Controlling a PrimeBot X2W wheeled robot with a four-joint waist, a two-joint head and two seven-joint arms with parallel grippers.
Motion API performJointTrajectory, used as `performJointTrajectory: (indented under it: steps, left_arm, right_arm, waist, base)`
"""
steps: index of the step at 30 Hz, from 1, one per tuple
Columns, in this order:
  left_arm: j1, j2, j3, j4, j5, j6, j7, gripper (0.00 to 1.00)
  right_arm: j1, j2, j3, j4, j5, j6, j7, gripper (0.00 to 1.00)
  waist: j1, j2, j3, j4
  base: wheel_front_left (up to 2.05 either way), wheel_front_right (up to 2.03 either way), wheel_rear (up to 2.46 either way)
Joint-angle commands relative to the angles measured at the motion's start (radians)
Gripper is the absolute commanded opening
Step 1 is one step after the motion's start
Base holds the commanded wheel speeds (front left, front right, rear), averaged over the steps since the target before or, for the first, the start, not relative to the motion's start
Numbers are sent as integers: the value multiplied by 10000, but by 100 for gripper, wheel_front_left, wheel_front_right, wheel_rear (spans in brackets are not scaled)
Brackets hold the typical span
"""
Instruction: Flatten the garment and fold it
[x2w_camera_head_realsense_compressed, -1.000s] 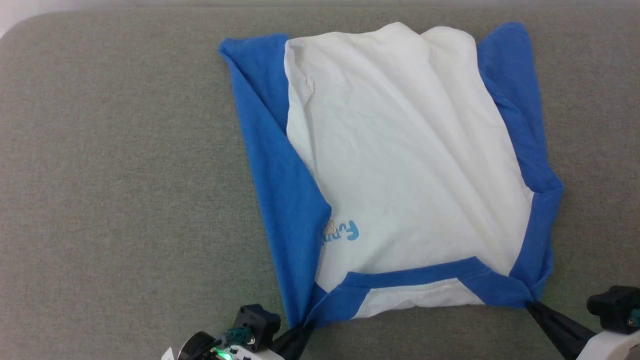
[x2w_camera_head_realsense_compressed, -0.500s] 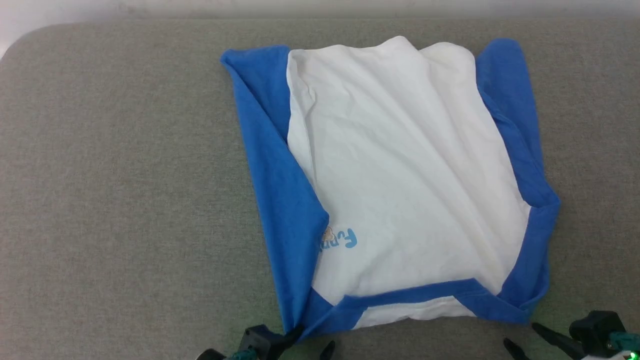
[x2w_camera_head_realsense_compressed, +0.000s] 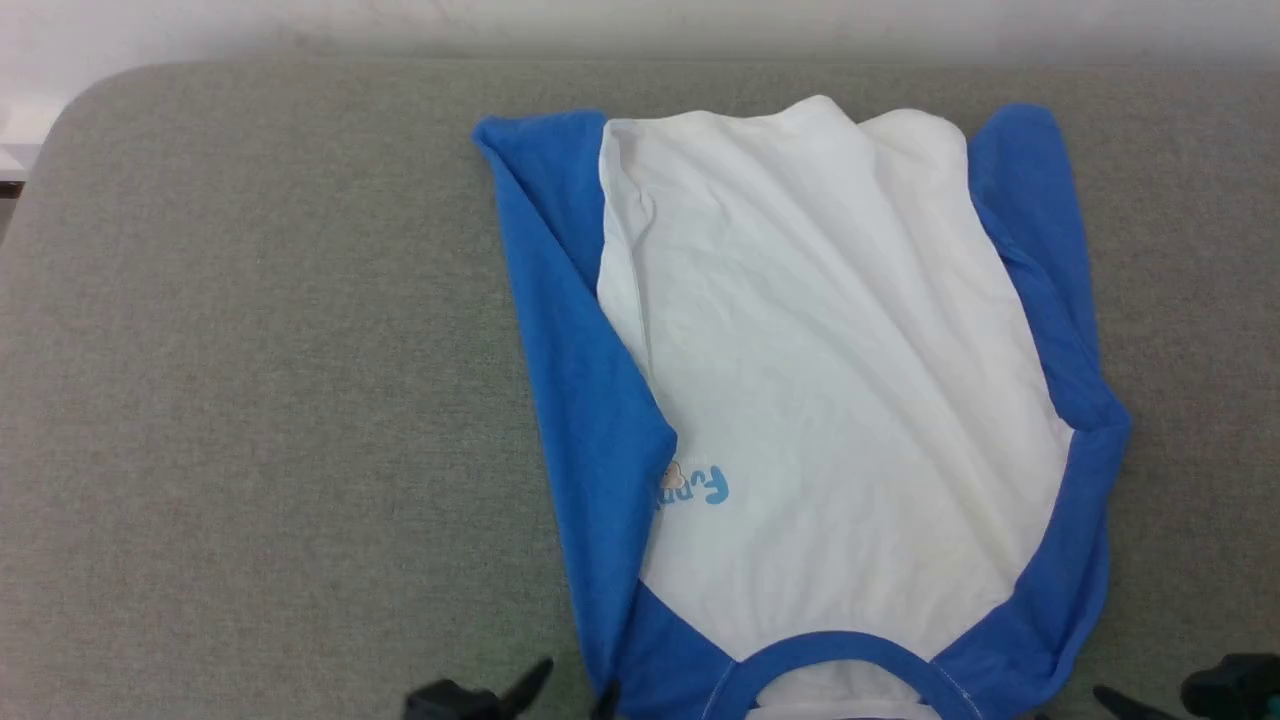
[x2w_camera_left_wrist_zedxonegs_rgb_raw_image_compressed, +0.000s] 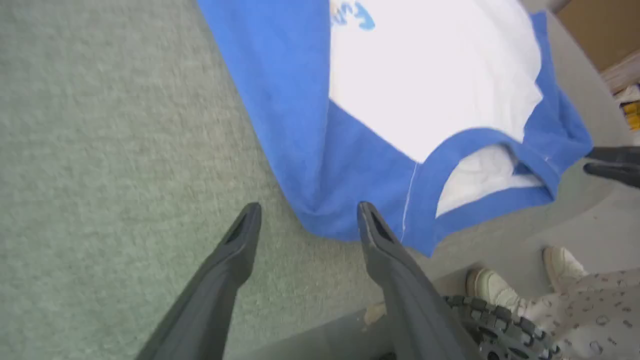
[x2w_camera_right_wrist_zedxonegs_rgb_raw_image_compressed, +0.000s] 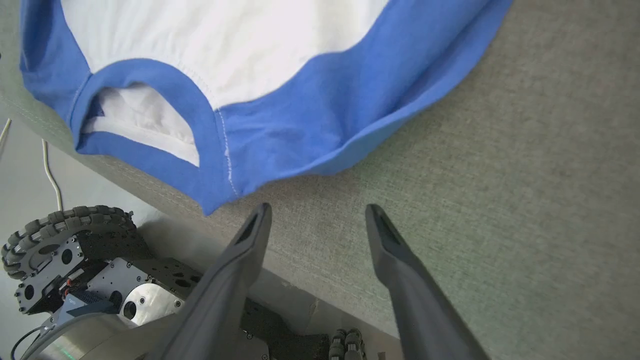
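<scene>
From my head, the white cotton T-shirt with bright blue sleeves and neck trim (x2w_camera_head_realsense_compressed: 830, 380) lies spread on the grey fabric-covered counter (x2w_camera_head_realsense_compressed: 250, 400), collar toward me at the near edge. My left gripper (x2w_camera_head_realsense_compressed: 575, 688) sits just beside its near blue corner. At my left wrist, that gripper is spread wide, grasping nothing, the blue corner at its tips. At my right wrist, my right gripper (x2w_camera_right_wrist_zedxonegs_rgb_raw_image_compressed: 318, 220) is likewise spread and empty over bare counter, just beside the shirt's blue shoulder.
</scene>
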Motion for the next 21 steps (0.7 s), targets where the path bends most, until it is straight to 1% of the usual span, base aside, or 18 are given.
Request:
performJointTrajectory:
  steps: [1, 4, 6, 8, 11, 14, 17, 19, 21]
  left_arm:
    - [86, 66, 274, -383, -136, 128, -231, 100]
    - [124, 224, 969, -1346, -249, 398, -859, 100]
    - [63, 303, 1419, -1972, -122, 667, -1330, 100]
    - [-13, 274, 1828, -2547, 8, 962, -1750, 100]
    - [-141, 135, 2313, -3134, 221, 1277, -2148, 100]
    - [-289, -35, 2596, -3402, 429, 1428, -2323, 100]
    - [-483, -302, 2783, -3420, 683, 1566, -2415, 100]
    - [-613, -582, 2889, -3386, 823, 1554, -2458, 100]
    - [-709, -804, 2994, -3291, 1173, 1535, -2478, 100]
  right_arm:
    - [103, 57, -181, -231, 67, -19, 9, 100]
    - [158, 297, -805, -761, 88, -19, -92, 100]
    - [83, 636, -1445, -1116, -109, -19, -312, 100]
    - [-91, 1262, -2252, -1411, -383, -19, -646, 100]
    - [-441, 2201, -3181, -1875, -1028, -19, -1136, 100]
    - [-791, 3009, -3796, -2279, -1636, -19, -1555, 100]
    - [-1163, 3672, -4150, -2589, -2227, -19, -1970, 100]
    - [-1372, 4158, -4271, -2799, -2679, -19, -2196, 100]
    - [-1555, 4507, -4309, -2825, -3054, -19, -2464, 100]
  waist:
    - [0, 1, -128, 35]
    - [0, 1, -262, 18]
    - [0, 1, -364, -4]
    - [0, 1, -488, -36]
    - [0, 1, -683, -58]
    - [0, 1, -799, -67]
    - [0, 1, -824, -76]
    - [0, 1, -796, -80]
    - [0, 1, -734, -77]
  base:
    - [0, 0, 0]
    - [0, 0, 0]
    - [0, 0, 0]
    - [0, 0, 0]
    - [0, 0, 0]
    - [0, 0, 0]
    - [0, 0, 0]
    - [0, 0, 0]
    - [0, 0, 0]
